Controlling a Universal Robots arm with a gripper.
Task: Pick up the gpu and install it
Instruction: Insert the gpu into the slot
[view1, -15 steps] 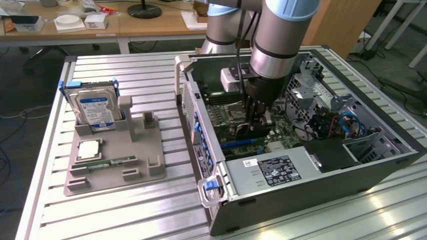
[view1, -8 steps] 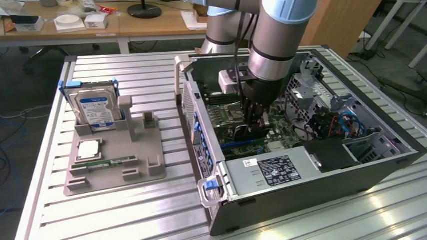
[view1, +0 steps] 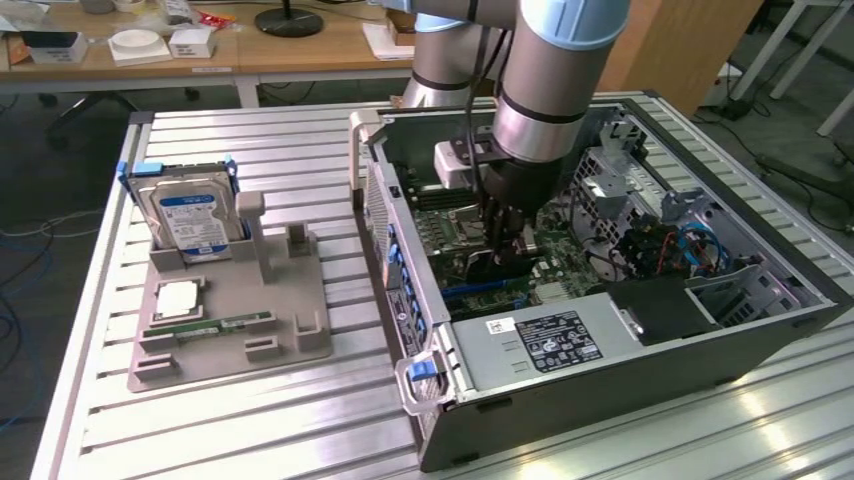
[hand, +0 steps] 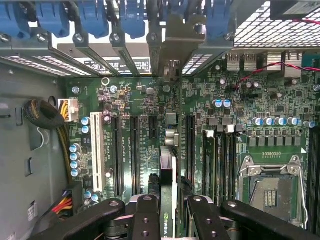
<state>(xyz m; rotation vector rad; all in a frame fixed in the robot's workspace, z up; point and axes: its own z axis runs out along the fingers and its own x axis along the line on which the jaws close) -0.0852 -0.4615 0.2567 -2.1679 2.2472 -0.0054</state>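
item: one robot arm (view1: 561, 60), reaching down into one open computer case (view1: 641, 390).

gripper (view1: 514, 240): one. its two black fingers (hand: 147, 215) are closed on the gpu, one on each flat face.

gpu (hand: 167, 185): one, dark, held edge-on between the fingers, inside the case and close over the green motherboard (hand: 150, 100), in line with the long black slots. whether it is seated in a slot cannot be told. in the exterior view it sits at the centre of the case, under the arm.

motherboard fittings, wrist view: one white slot (hand: 97, 155); one empty processor socket (hand: 270, 192).

power supply (view1: 547, 340): one, with a label, at 6 o'clock of the gripper in the exterior view.

grey holder (view1: 227, 290): one, on the slatted metal table (view1: 267, 420), well apart from the case at its 9 o'clock. it carries:
- one silver hard drive (view1: 187, 220) with a blue-white label, upright, at the holder's 11 o'clock
- one green memory stick (view1: 207, 325), lying flat, at its 7 o'clock
- one square pale chip (view1: 178, 297), just beside the stick at the stick's 12 o'clock

wooden desk (view1: 307, 50): one, at 12 o'clock beyond the table.
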